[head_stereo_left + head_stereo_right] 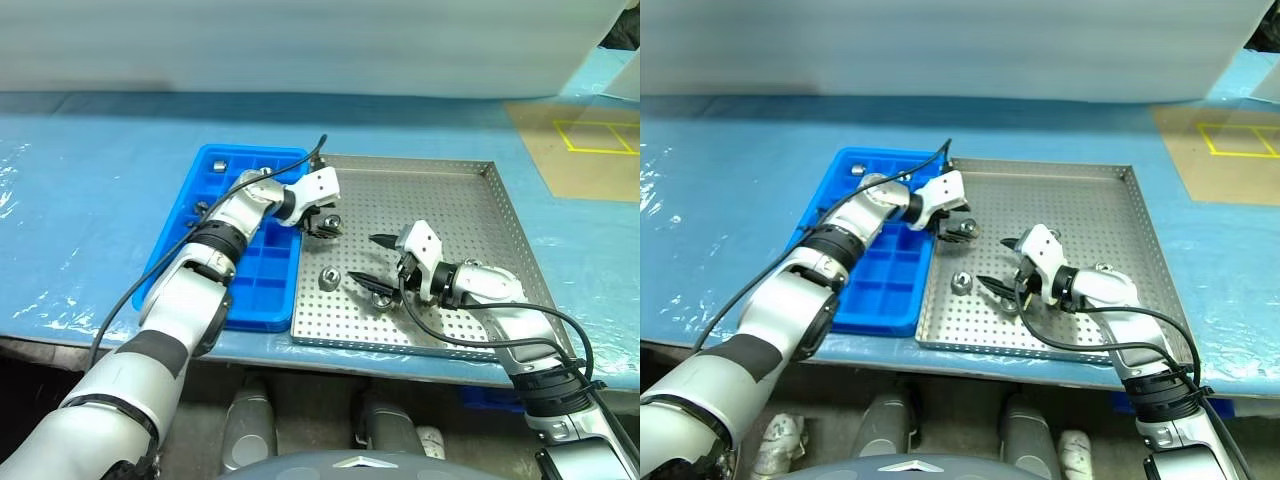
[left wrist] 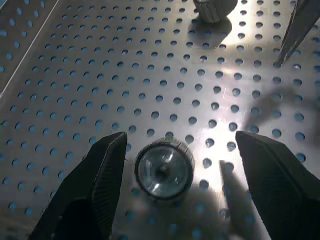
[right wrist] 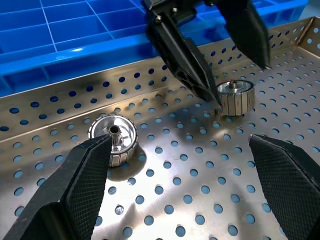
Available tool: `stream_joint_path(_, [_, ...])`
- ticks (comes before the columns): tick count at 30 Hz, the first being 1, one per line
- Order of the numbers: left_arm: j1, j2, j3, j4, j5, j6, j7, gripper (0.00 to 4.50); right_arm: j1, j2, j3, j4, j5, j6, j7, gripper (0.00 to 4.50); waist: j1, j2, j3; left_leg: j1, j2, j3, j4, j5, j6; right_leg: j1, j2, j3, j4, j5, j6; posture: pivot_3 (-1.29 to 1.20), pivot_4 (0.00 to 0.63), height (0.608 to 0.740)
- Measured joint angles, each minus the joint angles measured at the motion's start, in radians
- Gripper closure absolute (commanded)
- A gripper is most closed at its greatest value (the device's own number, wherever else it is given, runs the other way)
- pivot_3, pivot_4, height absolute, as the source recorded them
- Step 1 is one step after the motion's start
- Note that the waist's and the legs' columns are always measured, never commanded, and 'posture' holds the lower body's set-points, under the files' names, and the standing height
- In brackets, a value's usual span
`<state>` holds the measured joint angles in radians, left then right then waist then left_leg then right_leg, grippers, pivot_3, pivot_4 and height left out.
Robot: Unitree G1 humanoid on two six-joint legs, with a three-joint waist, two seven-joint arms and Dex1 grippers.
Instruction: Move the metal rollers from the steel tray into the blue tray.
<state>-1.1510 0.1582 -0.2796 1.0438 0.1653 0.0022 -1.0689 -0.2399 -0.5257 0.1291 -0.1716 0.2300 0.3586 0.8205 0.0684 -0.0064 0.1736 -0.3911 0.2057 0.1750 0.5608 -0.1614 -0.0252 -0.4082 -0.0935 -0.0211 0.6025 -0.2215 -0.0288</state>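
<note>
Rollers: one (image 1: 330, 224) on the steel tray (image 1: 470, 200) near its left rim, lying between the spread fingers of the left gripper (image 1: 327, 225), not clamped, nothing held; another roller (image 1: 327, 277) nearer, left part of the tray floor; one more (image 1: 219, 165) sits in a far compartment of the blue tray (image 1: 275, 300), which lies just left of the steel tray; right gripper (image 1: 371, 262) wide open over the tray middle, empty, pointing left toward the near roller; both trays on a blue table cover (image 1: 90, 180).
</note>
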Motion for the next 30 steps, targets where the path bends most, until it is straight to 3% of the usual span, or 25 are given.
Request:
stream_joint_path(7, [-0.055, 0.007, 0.000, 0.026, 0.011, 0.006, -0.018, 0.85, 0.015, -0.001, 0.000, 0.000, 0.000, 0.000, -0.010, 0.00, -0.032, 0.000, 0.000, -0.006, 0.002, 0.000, -0.002, 0.002, 0.000, -0.009, 0.003, -0.001, 0.003, 0.000, 0.002, -0.23, 0.150, 0.740])
stream_joint_path(27, [-0.059, 0.002, -0.052, 0.115, 0.110, 0.011, 0.046, 0.85, 0.019, -0.001, 0.000, -0.001, 0.000, 0.001, -0.020, 0.00, -0.030, 0.000, 0.000, -0.009, 0.002, -0.001, 0.001, 0.003, 0.002, -0.011, 0.002, -0.001, 0.004, 0.000, 0.002, -0.24, 0.150, 0.740])
stream_joint_path(30, [-0.059, -0.001, -0.053, 0.123, 0.116, 0.011, 0.071, 1.45, 0.020, -0.001, 0.000, -0.001, 0.000, 0.001, -0.021, 0.00, -0.031, 0.000, 0.000, -0.008, 0.002, -0.001, 0.001, 0.003, 0.002, -0.011, 0.003, -0.001, 0.004, 0.000, 0.002, -0.24, 0.150, 0.740])
